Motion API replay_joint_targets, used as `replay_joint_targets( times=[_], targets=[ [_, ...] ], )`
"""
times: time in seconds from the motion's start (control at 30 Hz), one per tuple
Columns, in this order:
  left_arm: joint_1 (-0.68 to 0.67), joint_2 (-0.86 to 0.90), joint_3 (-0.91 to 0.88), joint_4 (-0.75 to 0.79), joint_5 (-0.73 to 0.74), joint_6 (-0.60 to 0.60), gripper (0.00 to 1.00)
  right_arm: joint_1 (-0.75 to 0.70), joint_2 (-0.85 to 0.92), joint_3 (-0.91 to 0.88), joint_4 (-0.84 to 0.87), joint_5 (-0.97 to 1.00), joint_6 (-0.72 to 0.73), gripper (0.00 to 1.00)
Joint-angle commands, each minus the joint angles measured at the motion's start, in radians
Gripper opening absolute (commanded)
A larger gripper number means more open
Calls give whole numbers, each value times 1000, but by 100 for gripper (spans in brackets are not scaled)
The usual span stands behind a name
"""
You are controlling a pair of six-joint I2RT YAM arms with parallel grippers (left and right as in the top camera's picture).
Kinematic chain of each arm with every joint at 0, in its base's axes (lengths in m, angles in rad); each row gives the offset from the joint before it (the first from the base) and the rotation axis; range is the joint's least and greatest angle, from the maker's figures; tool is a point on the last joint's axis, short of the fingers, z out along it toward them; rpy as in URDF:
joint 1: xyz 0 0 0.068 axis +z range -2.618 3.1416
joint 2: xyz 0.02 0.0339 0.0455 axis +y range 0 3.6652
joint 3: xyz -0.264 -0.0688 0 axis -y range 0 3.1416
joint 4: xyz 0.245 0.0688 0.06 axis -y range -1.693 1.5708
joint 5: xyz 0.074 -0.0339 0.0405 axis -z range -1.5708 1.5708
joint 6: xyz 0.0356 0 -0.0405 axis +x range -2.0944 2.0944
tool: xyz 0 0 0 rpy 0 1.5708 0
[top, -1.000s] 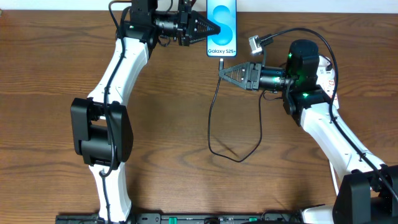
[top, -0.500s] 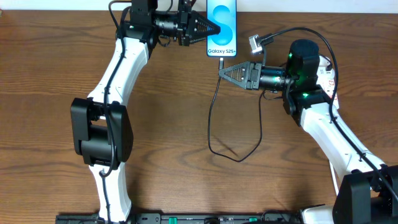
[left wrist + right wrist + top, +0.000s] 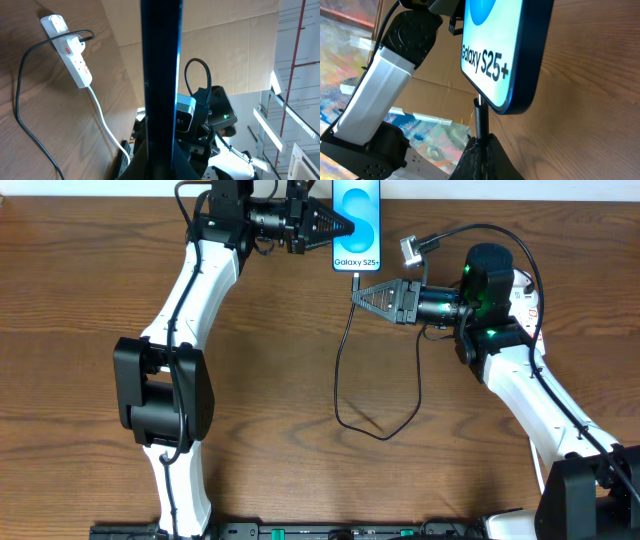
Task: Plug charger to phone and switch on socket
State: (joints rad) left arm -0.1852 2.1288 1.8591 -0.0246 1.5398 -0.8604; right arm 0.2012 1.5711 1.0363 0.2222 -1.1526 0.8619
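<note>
two grippers meet at the phone (image 3: 357, 220). left gripper (image 3: 340, 225) pinches the phone's side edge, screen facing up to the overhead camera. right gripper (image 3: 357, 293) is pressed together on the charger (image 3: 340, 370) just behind its plug tip (image 3: 480, 117), right under the phone's bottom edge. from the right wrist the tip touches that edge at the port, but can't tell if it's fully seated. rest of the cable loops away from the phone's bottom and back toward the socket (image 3: 70, 50), which sits well apart from the phone, mostly hidden by the right arm in the overhead.

risks, as i judge them: tip slightly off the port, so a push shoves the phone out of the left pinch or twists it. letting go early lets the cable's spring pull a half-seated plug out. the socket switch is not yet pressed.
</note>
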Motion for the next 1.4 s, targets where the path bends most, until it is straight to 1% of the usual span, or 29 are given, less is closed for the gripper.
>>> replay_joint_targets(
  times=[0.0,0.37,0.8,1.03,1.17,1.37],
  targets=[
    [-2,-48,11,11,32,13,7,9,8,-3,3,-6,18,1],
    [-2,-48,11,11,32,14,7,0,8,-3,29,-40,24,1],
    [-2,-48,11,11,32,13,7,0,28,-3,2,-28,43,1],
    [-2,-48,11,12,32,14,7,0,30,-3,29,-39,43,1],
    [-2,-48,11,12,32,44,7,0,30,-3,30,-77,42,1],
    [-2,-48,11,11,32,43,7,-13,30,-3,30,-77,42,1]
  ],
)
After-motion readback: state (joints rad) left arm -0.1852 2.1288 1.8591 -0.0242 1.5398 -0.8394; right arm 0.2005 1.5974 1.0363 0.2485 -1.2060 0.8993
